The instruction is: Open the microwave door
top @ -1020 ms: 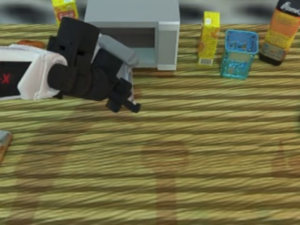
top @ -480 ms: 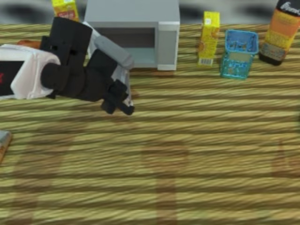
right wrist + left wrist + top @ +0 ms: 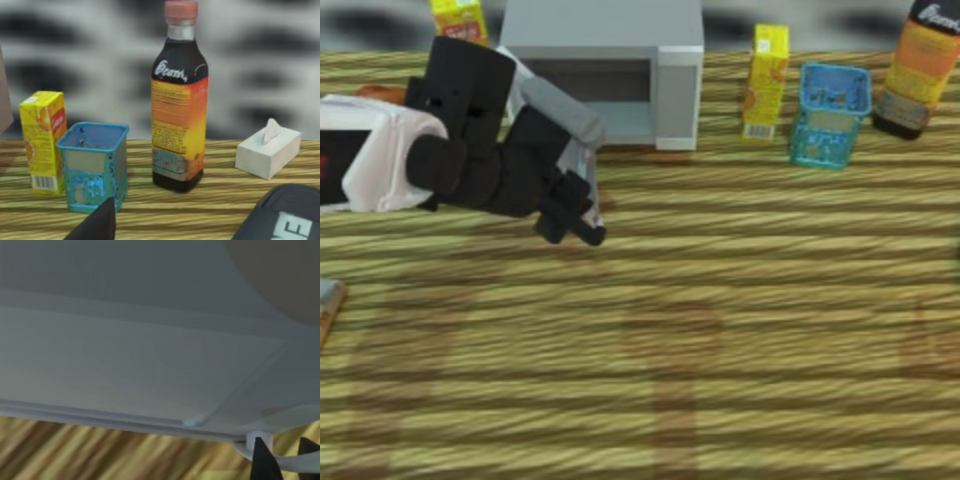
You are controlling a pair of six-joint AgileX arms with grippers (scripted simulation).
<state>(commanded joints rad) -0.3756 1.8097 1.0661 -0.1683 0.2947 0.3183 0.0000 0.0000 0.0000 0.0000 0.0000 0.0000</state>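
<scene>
The silver-grey microwave [image 3: 601, 28] stands at the back of the table, left of centre, and its pale cavity [image 3: 600, 95] shows. The microwave door [image 3: 558, 108] is swung out to the left, away from the control strip [image 3: 678, 100]. My left gripper [image 3: 578, 205] sits at the door's free edge, below the black forearm. In the left wrist view the door's window panel [image 3: 140, 355] fills most of the picture. There the pale handle bar [image 3: 292, 462] runs between the two dark fingertips [image 3: 262, 462] of the left gripper [image 3: 284, 460], which is shut on it. My right gripper [image 3: 175, 232] hangs open, out of the top view.
Right of the microwave stand a yellow juice carton [image 3: 767, 80], a blue basket [image 3: 830, 115] and a dark bottle [image 3: 920, 70]. Another yellow carton [image 3: 458, 18] is at the back left. A white tissue box [image 3: 268, 152] sits beyond the bottle.
Over the last second my left arm drew a little to the left with the handle, and the door swung slightly wider. Since half a second ago almost nothing has moved.
</scene>
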